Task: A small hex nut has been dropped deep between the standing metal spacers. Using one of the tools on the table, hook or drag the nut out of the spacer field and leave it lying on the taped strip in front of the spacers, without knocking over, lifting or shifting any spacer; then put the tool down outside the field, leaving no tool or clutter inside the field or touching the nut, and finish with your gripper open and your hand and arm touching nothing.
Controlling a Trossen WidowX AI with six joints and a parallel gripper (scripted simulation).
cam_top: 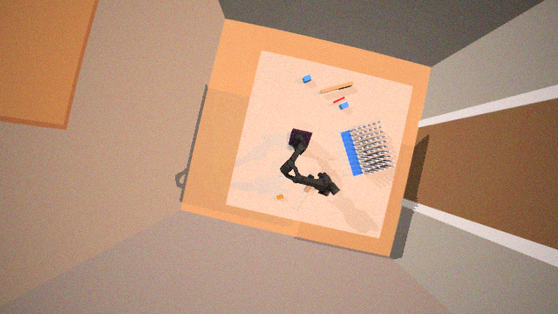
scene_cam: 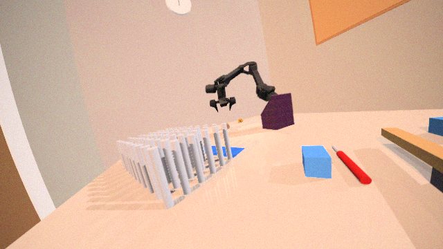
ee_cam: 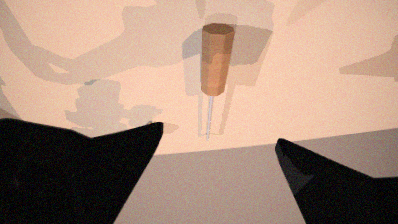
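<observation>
Fingers (cam_top: 323, 185) (scene_cam: 223, 104): wide apart, nothing between them, raised above the counter (cam_top: 270, 109) (scene_cam: 277, 207) (ee_cam: 310, 110). Wooden-handled tool (cam_top: 308, 189) (ee_cam: 216, 60): lying below the fingers, thin shaft pointing back between them in the wrist view. Metal spacers (cam_top: 372, 148) (scene_cam: 176, 162): standing, apart from the fingers, beyond the blue strip (cam_top: 351, 153) (scene_cam: 228, 151). Hex nut: position cannot be told.

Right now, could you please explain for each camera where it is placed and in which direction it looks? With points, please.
Top: high above the table, facing down; whole arm (cam_top: 289, 167) visible.
Exterior: low beside the metal spacers (cam_top: 372, 148) (scene_cam: 173, 162), facing across them; arm and open hand (scene_cam: 223, 108) visible.
Wrist: on the arm, facing past two dark fingertips toward the wooden-handled tool (cam_top: 308, 188) (ee_cam: 216, 62).
Top and exterior share the spacers.
</observation>
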